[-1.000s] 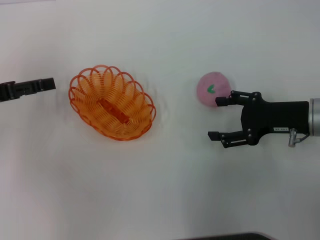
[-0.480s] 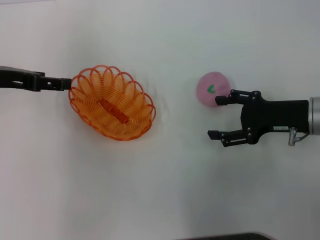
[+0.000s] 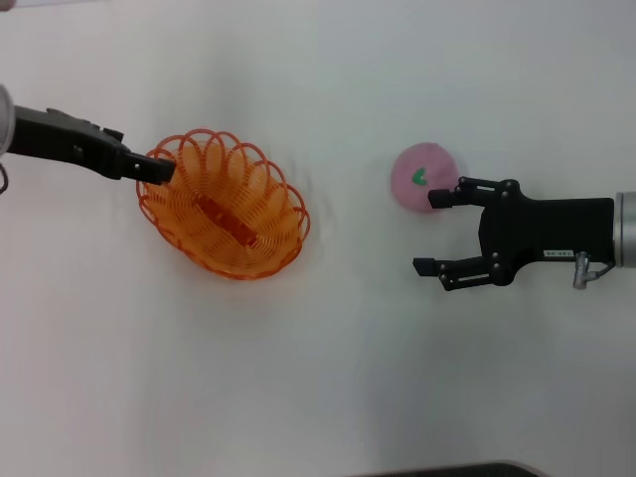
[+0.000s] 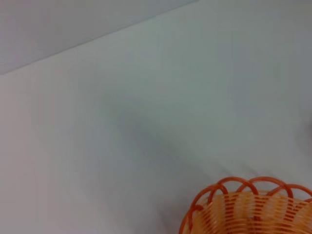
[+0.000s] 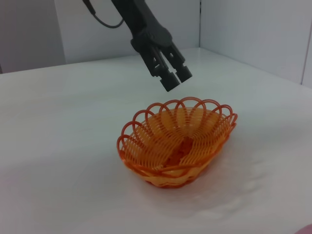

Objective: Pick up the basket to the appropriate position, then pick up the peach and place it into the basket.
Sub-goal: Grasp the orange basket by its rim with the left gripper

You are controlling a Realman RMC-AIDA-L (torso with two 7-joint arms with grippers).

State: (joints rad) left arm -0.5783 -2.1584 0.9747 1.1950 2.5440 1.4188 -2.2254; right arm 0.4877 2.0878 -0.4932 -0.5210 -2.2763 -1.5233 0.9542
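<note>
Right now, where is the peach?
In the head view the peach lies on the table's right side, against the far finger of the open right gripper, well apart from the basket.

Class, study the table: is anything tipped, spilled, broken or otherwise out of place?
Nothing stands out. The basket sits upright and intact, the peach rests whole beside the open right gripper, and the left gripper hangs above the basket's rim.

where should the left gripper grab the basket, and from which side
Probably the looped rim at the end of the basket nearest the left gripper, coming down from above. The basket sits upright and open, and its thin scalloped wall is something one finger could pass inside and one outside. In the right wrist view the left gripper hangs just above that rim.
</note>
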